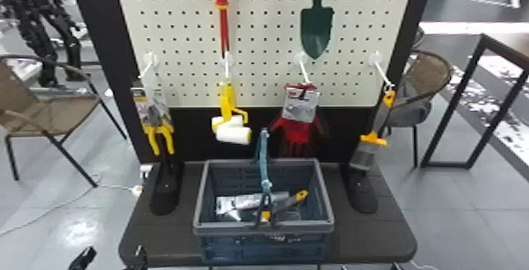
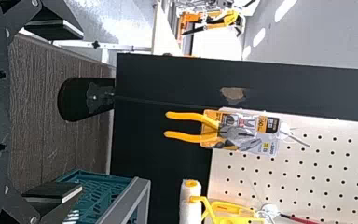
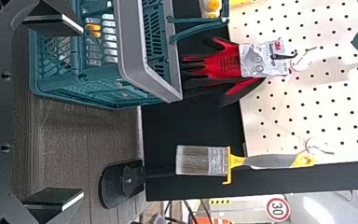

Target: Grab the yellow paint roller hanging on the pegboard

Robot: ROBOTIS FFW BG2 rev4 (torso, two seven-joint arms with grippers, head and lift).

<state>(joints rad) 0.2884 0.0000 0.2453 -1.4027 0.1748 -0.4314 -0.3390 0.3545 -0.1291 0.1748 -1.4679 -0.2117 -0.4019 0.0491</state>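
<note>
the yellow paint roller (image 1: pixel 226 102) hangs on the pegboard (image 1: pixel 265 68); left gripper (image 1: pixel 111 258) and right gripper (image 1: pixel 370 267) are spread; basket (image 1: pixel 232 230) holds perhaps a brush (image 1: pixel 287 203).

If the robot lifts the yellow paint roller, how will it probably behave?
The paint roller may swing at first, since it hangs from one hook. Its smooth yellow handle should stay stiff, while the round white sleeves might turn if touched.
</note>
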